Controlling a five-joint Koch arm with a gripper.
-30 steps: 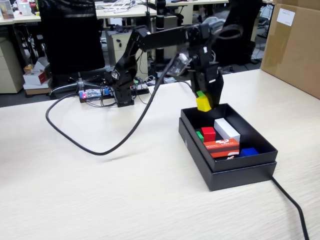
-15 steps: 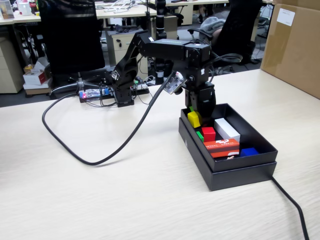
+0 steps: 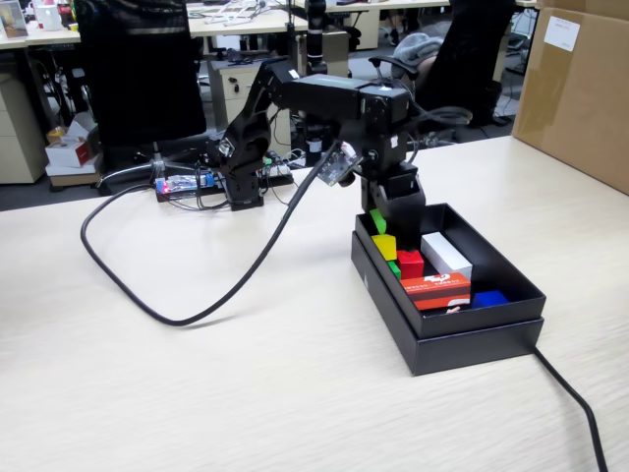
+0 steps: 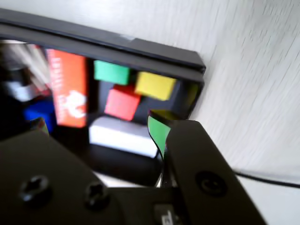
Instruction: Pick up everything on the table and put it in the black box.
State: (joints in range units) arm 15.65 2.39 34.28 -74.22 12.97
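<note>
Yellow cube [image 3: 384, 246] down inside the black box [image 3: 472, 346], in the corner nearest the arm's base, just beside the green cube [image 3: 393, 266] and the red cube [image 3: 410, 264]. In the wrist view, the same cluster: yellow cube [image 4: 155, 86] beside green cube [image 4: 111, 72], with red cube [image 4: 122, 104] just next to both. All three close against one end of the box, most likely because the arm reaches that end most easily.

Beyond the cubes, a white oblong block [image 3: 445, 254] along the box floor and a red-and-white printed packet [image 3: 436, 290] toward the near wall, with something blue [image 3: 488, 298] half hidden behind the packet. No room for confusion with the cubes: much longer shapes, different print.

Above the yellow cube, the gripper [image 3: 381, 228] over the corner of the box, jaws spread and nothing between them. In the wrist view, a green pad on one jaw, with box contents in plain sight through the gap. Apart from the cube, judging by both views, though the small gap below the fingertips is hard to confirm in the fixed view.

Outside the box, the table [image 3: 197, 393] bare of cubes, crossed only by a black cable [image 3: 197, 307]. By that reading, task at or near its end, with only a lift clear of the stepped rim left to do, and the rim the one thing to snag on.
</note>
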